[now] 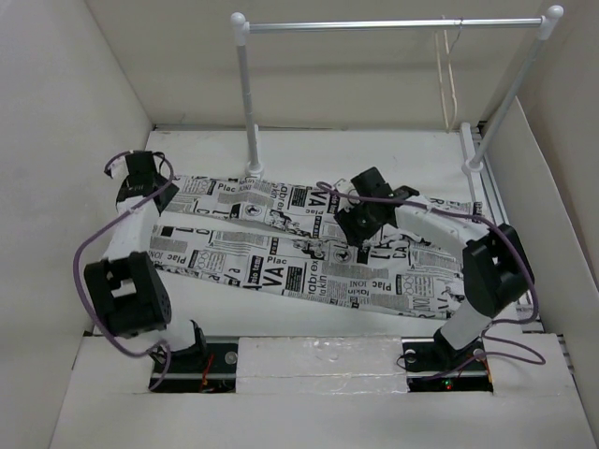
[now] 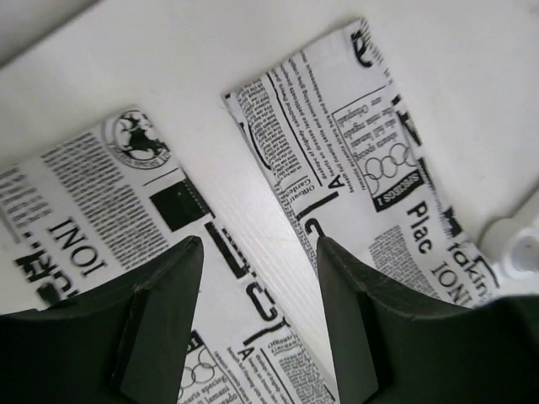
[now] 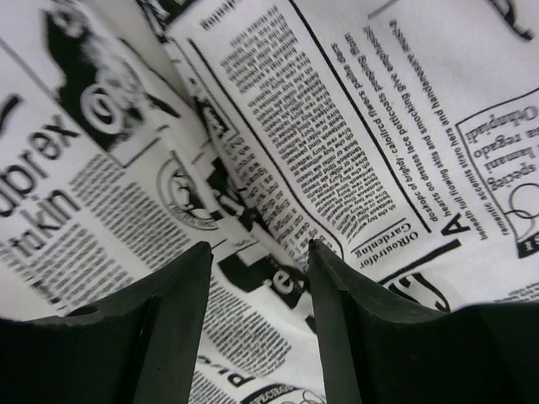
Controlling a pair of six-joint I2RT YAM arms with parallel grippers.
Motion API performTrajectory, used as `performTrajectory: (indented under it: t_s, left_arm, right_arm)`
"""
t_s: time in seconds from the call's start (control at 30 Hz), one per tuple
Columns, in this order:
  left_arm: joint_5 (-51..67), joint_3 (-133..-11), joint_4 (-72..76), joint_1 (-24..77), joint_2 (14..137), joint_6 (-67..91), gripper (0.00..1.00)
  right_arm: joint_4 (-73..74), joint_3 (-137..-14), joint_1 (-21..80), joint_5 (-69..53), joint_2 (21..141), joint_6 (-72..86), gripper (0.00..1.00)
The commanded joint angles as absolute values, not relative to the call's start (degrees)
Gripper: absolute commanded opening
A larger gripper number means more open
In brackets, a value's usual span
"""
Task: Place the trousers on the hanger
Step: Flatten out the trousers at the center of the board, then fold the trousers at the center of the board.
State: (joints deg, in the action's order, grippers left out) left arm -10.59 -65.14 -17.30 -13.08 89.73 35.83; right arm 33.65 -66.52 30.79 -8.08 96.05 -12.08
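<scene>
1. The trousers [image 1: 299, 248] lie flat on the table [image 1: 374, 154], long axis left to right, leg ends at my left.
2. My left gripper [image 2: 257, 244] hovers over the gap between both leg ends, fingers wide, empty.
3. My right gripper [image 3: 259, 248] is low over the mid-fold, fingers apart, holding nothing.
4. The hanger [image 1: 453, 84] hangs on the clothes rail [image 1: 393, 25], well apart; my right arm is nearer.
5. I count one pair of trousers, one hanger, one rail.
</scene>
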Motion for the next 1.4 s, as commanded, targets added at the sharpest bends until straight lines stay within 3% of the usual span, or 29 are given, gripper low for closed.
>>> performTrajectory:
  t_s: [0.0, 0.1, 0.23, 0.4, 0.57, 0.7, 0.87, 1.03, 1.07, 1.13, 1.17, 1.23, 1.37]
  left_arm:
    - [-15.80, -61.01, -19.85, -13.10, 80.18, 35.15, 0.52]
    - [-17.40, -56.88, -23.11, -13.10, 76.66, 38.31, 0.51]
    - [-16.18, -54.49, -28.56, -13.10, 78.83, 42.80, 0.54]
    - [-7.13, -52.21, -27.43, -13.10, 84.98, 43.68, 0.50]
    - [-9.31, -52.99, -24.17, -13.10, 89.64, 44.21, 0.51]
    - [-10.29, -57.73, -24.43, -13.10, 96.49, 42.54, 0.52]
    - [-8.87, -60.12, -23.91, -13.10, 90.63, 39.12, 0.54]
    - [-15.11, -58.98, -28.02, -13.10, 81.84, 38.58, 0.55]
    - [-17.03, -58.37, -28.82, -13.10, 80.87, 39.63, 0.55]
    - [-19.32, -55.57, -30.66, -13.62, 78.06, 42.17, 0.52]
    - [-19.51, -55.55, -30.67, -13.62, 78.05, 42.19, 0.52]
    - [-18.90, -53.80, -30.06, -15.90, 77.08, 43.85, 0.51]
    - [-11.71, -51.60, -26.73, -25.03, 78.31, 44.65, 0.44]
  right_arm:
    - [36.29, -71.80, 32.51, -11.25, 91.42, -12.30, 0.56]
    - [34.82, -70.67, 35.85, -10.37, 88.43, -11.34, 0.49]
    - [29.90, -62.26, 37.88, -11.51, 81.50, -6.96, 0.00]
    - [24.62, -51.26, 39.99, -10.38, 75.68, -1.68, 0.00]
    - [21.89, -43.34, 38.76, -11.07, 73.92, -0.09, 0.00]
    - [15.84, -39.56, 36.30, -12.21, 79.95, 1.50, 0.00]
    - [12.31, -41.75, 34.89, -13.01, 88.76, 0.70, 0.00]
    - [13.09, -42.80, 34.89, -12.13, 85.53, 1.14, 0.00]
    - [14.66, -43.41, 35.68, -11.69, 83.52, 1.06, 0.01]
    - [16.86, -44.03, 36.21, -11.16, 78.70, 0.71, 0.21]
    - [17.66, -44.03, 36.21, -11.16, 78.66, 0.70, 0.21]
    - [18.98, -43.95, 36.74, -10.81, 76.21, 0.70, 0.35]
    - [21.53, -42.54, 37.27, -11.69, 70.06, -1.14, 0.39]
